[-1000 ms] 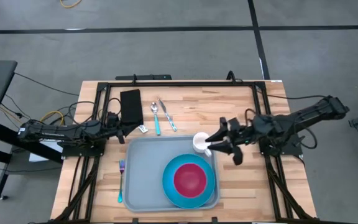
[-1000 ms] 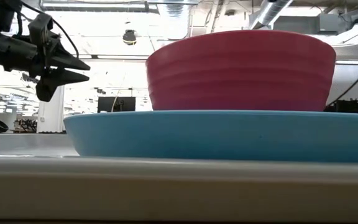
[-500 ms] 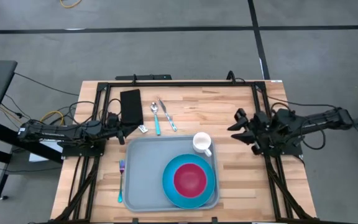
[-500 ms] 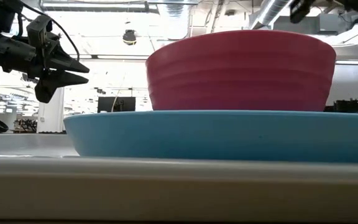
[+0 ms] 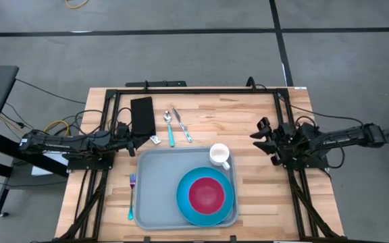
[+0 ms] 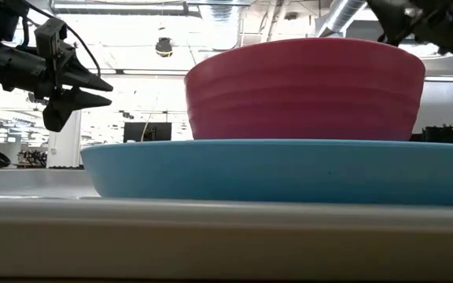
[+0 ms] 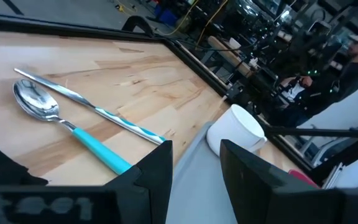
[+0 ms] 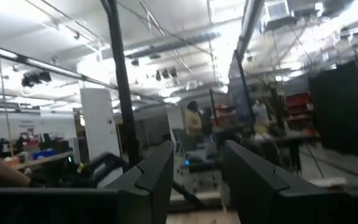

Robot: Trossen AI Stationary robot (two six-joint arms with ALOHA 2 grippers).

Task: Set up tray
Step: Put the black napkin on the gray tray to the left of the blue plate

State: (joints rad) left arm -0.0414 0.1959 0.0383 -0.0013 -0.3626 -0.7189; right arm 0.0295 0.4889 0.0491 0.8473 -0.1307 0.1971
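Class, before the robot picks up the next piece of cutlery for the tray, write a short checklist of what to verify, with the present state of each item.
1. Cup on the tray, released: ok.
2. Bowl sits in the plate: ok.
3. Right gripper empty, open, off the tray: ok.
4. Left gripper open near the spoon and knife: ok.
5. Fork on the tray: not ok, it lies on the table.

Grey floor (image 5: 181, 54) with dark seams surrounds the wooden table (image 5: 215, 108).
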